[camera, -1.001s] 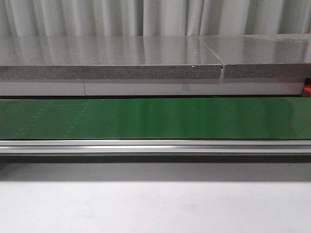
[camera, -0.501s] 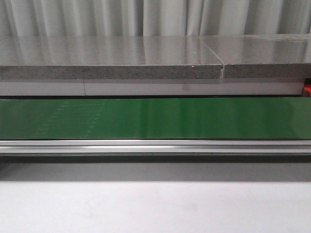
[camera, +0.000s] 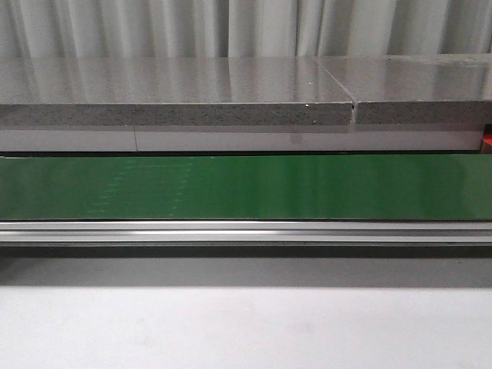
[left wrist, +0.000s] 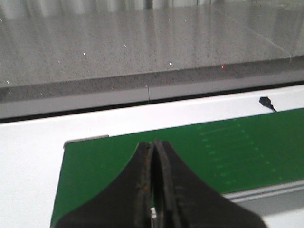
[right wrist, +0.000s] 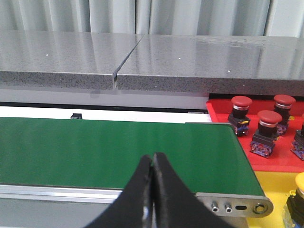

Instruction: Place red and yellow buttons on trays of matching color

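In the right wrist view, three red buttons (right wrist: 266, 119) stand on the red tray (right wrist: 223, 118) past the belt's end, with another partly cut off at the frame edge. A yellow button (right wrist: 299, 183) sits on the yellow tray (right wrist: 273, 180) beside it. My right gripper (right wrist: 152, 157) is shut and empty, over the near edge of the green conveyor belt (right wrist: 118, 152). My left gripper (left wrist: 154, 143) is shut and empty over the other end of the green belt (left wrist: 228, 152). The belt (camera: 246, 187) carries no button in the front view.
A grey stone counter (camera: 177, 92) runs behind the belt. A white table surface (camera: 246, 323) lies in front of the belt's aluminium rail (camera: 246, 231). A sliver of the red tray (camera: 487, 142) shows at the far right of the front view.
Faint light marks on the belt's left part have drifted to the right across the frames. No arm shows in the front view.
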Robot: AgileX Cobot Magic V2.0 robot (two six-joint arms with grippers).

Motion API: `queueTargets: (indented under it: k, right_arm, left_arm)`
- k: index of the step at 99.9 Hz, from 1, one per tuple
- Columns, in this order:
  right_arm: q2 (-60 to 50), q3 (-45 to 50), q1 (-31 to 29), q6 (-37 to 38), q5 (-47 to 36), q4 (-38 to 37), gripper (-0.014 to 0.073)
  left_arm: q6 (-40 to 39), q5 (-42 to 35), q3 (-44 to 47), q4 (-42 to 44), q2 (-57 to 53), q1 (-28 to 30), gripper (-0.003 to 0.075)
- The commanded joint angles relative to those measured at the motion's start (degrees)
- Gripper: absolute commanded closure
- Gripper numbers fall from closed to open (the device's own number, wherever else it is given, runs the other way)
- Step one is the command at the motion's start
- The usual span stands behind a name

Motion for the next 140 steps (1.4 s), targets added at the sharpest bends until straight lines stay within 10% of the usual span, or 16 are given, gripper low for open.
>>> queueTargets:
  k: [1,56,140]
  right_arm:
    - [-1.05,-0.8,0.03,-0.19,-5.07,-0.66,0.066]
    - [-1.05,-0.8,0.03,-0.19,-5.07,-0.66,0.066]
    - [-1.05,-0.8,0.03,-0.19,-5.07,-0.66,0.066]
  left_arm:
    - [-0.12,-10.08,1.56,0.33,-1.1,-0.41,0.0739]
    - [-5.03,-18.96,23.97,2.82,-20.73,5.62,0.0739]
    - [-5.12,-24.49,26.79,2.77,-20.88,8.75,0.0739]
